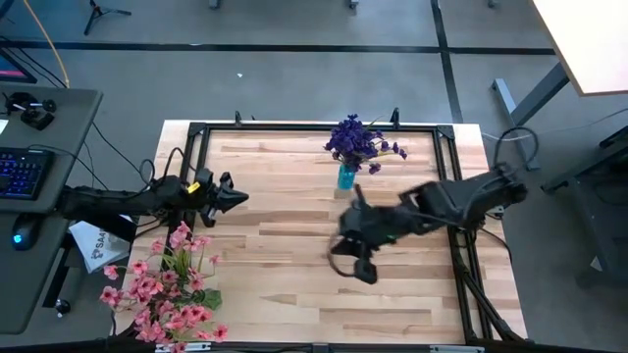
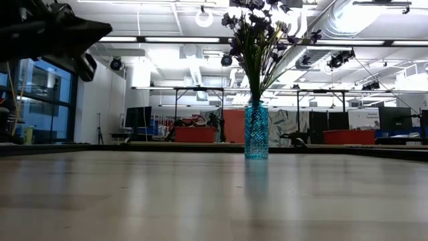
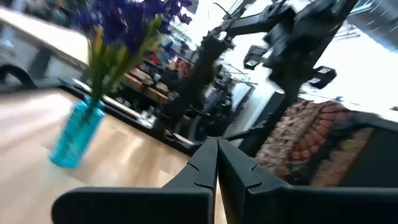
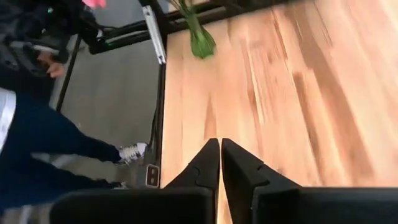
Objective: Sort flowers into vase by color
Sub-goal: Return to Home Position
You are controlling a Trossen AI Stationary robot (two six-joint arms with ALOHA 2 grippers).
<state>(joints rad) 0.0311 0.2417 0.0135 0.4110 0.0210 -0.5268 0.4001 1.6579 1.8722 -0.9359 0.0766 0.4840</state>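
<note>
Left gripper (image 1: 235, 197) — closed, empty, just beside pink flowers (image 1: 162, 294) bunched at the table's left corner.
Right gripper (image 1: 361, 270) — closed, empty, mid-table; purple flowers (image 1: 358, 142) stand upright in the blue vase (image 1: 346, 177) beyond it.
Retreat looks unobstructed.

Purple flowers (image 1: 359, 140) in a blue vase (image 1: 346, 177), pink flowers (image 1: 163, 290) at a table (image 1: 285, 257) corner

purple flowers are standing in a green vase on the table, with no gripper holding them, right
Not quite. The purple flowers stand in a blue vase, not a green one, as the low view shows. It is on the table, and no gripper holds them.
</note>
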